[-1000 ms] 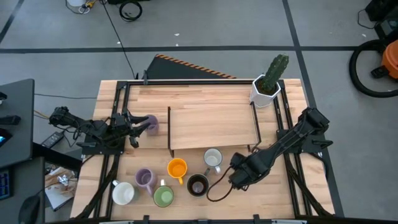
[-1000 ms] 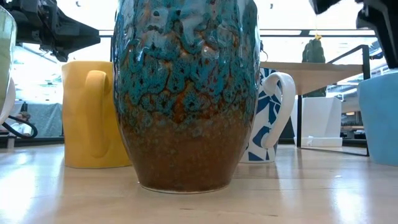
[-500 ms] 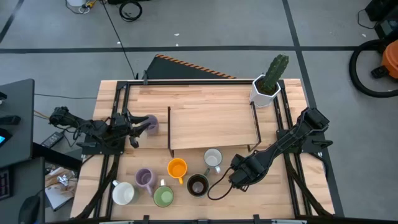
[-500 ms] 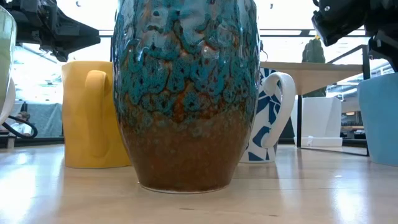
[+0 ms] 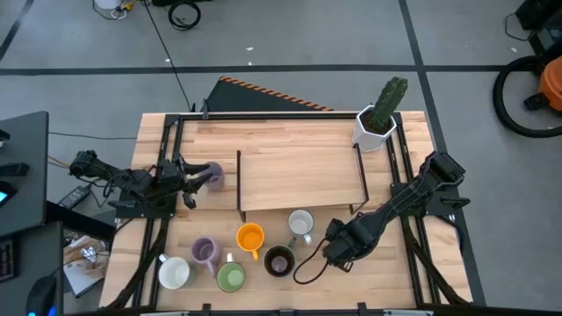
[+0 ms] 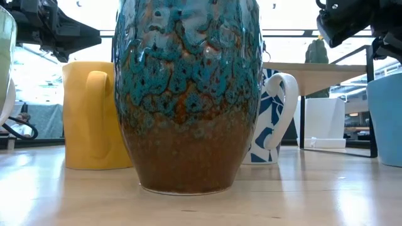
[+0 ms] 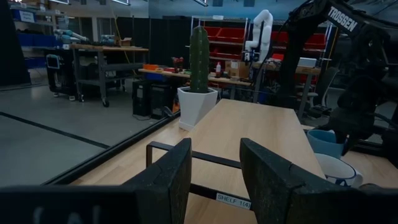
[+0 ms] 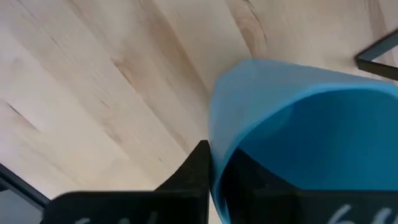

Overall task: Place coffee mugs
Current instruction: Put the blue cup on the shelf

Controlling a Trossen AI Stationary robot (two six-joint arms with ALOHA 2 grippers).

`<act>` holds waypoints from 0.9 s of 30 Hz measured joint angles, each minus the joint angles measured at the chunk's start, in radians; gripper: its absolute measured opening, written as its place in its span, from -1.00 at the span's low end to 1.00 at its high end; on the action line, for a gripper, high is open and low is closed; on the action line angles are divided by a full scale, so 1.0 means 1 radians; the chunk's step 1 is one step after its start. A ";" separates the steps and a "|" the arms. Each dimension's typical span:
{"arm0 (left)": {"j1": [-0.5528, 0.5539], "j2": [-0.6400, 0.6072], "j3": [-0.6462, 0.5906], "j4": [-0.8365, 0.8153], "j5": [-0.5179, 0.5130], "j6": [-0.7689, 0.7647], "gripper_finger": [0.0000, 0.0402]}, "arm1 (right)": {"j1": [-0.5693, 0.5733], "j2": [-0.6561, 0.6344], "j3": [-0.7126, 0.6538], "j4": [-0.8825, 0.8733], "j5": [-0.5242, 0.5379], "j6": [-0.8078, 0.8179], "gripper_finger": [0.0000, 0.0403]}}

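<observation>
My right gripper (image 5: 338, 250) is shut on a blue mug (image 8: 298, 124), which stands near the table's front right (image 6: 386, 119) and is hidden under the gripper in the high view. Six more mugs stand in a cluster at the front: white (image 5: 174, 273), lavender (image 5: 204, 253), green (image 5: 230, 277), orange (image 5: 250, 237), dark brown (image 5: 279, 262) and white-grey (image 5: 300, 223). My left gripper (image 5: 195, 175) hovers at the left beside another lavender mug (image 5: 212, 174). It is open, and the left wrist view shows nothing between its fingers (image 7: 214, 155). My right gripper pinches the blue mug's wall at the rim (image 8: 214, 143), with one finger (image 8: 196, 171) outside the mug and the other inside. The fingers come from above, pointing down. The mug's base is on the table (image 6: 389, 162).
A low wooden shelf (image 5: 300, 180) on a black frame fills the table's middle. A white pot with a green cactus (image 5: 376, 127) stands at the far right. A black cable loop (image 5: 306, 270) sticks out from my right gripper, beside the dark brown mug.
My right gripper has come down onto the blue mug and closed on its wall. The mug has been nudged a little toward the table's right edge.
</observation>
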 joint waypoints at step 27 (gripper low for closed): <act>0.000 0.000 0.000 -0.004 0.000 -0.001 -0.30 | 0.061 -0.003 0.587 -0.455 0.138 -0.193 -0.86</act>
